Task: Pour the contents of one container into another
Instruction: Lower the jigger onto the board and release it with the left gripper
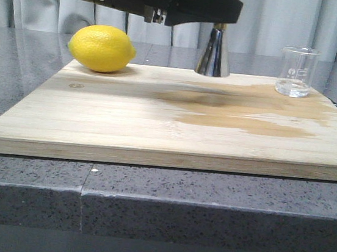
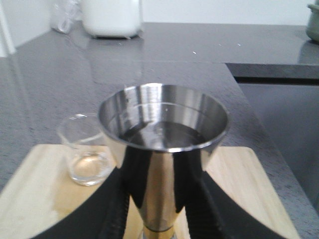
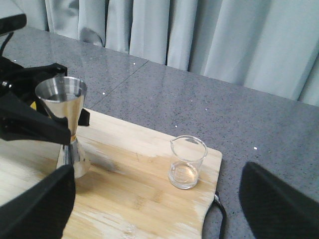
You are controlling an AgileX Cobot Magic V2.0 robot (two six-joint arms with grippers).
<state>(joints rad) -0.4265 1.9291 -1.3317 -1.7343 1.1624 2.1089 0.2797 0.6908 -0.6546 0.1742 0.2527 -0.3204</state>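
Observation:
The clear glass beaker [image 1: 297,71] stands upright at the far right corner of the wooden board [image 1: 155,130], holding only a little clear liquid at its bottom. The steel jigger [image 1: 214,58] is held upright in the air above the board, and dark liquid shows in its upper cup [image 2: 162,129]. My left gripper [image 2: 160,199] reaches in from the left above the board and is shut on the jigger just above its gold waist, one finger on each side. My right gripper [image 3: 157,219] hangs wide open and empty, above and in front of the beaker [image 3: 188,162] and apart from it.
A yellow lemon [image 1: 101,48] lies at the board's far left corner. A wet stain [image 1: 244,111] spreads over the board's right half. A black strap [image 3: 219,214] hangs off the board's right edge. Grey stone countertop [image 1: 26,182] surrounds the board, with curtains behind.

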